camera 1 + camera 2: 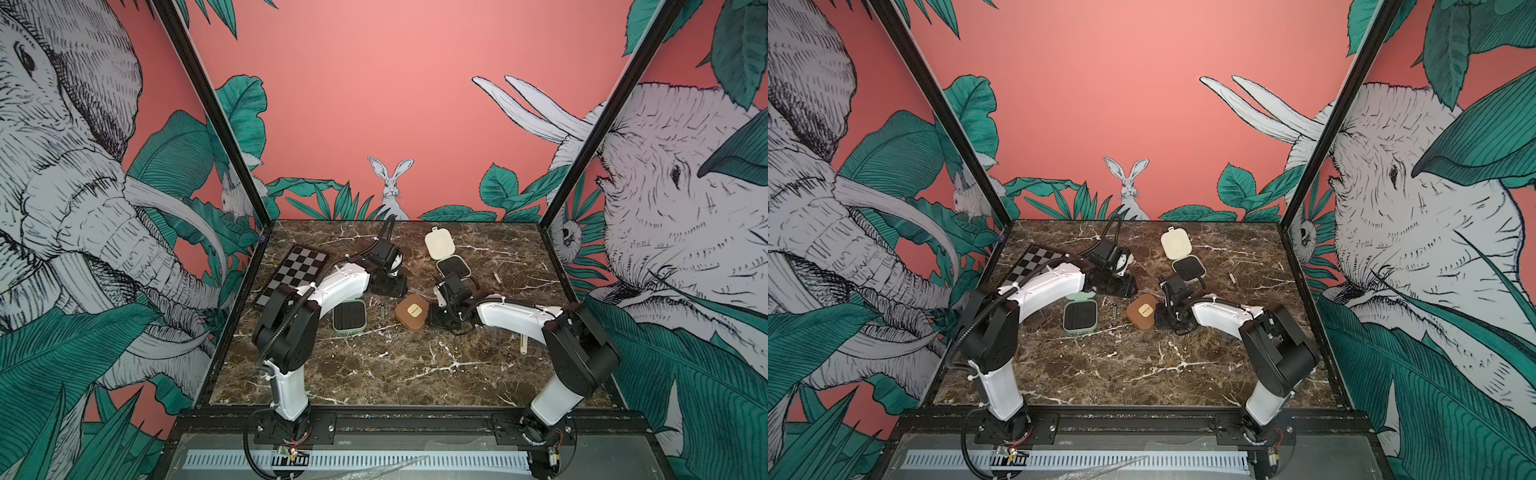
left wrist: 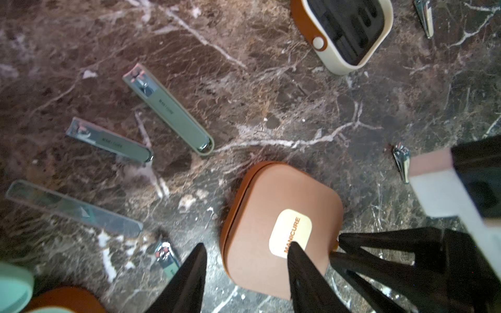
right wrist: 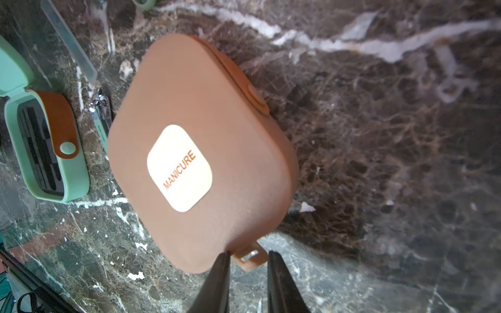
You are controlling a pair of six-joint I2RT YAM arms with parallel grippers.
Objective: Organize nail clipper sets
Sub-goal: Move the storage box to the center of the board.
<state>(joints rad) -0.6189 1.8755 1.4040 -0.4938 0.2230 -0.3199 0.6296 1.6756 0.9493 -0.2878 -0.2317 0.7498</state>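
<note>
Right wrist: brown case [image 3: 195,130] shut, tab [image 3: 250,258] between right jaws, grip unclear; left's apart.

Brown case [image 3: 200,151] smooth matt plastic, green clipper [image 2: 169,111] satin-coated with bright bare metal at the ends, nail file [image 2: 73,210] translucent, glassy, tabletop [image 3: 379,135] glossy veined marble look
</note>
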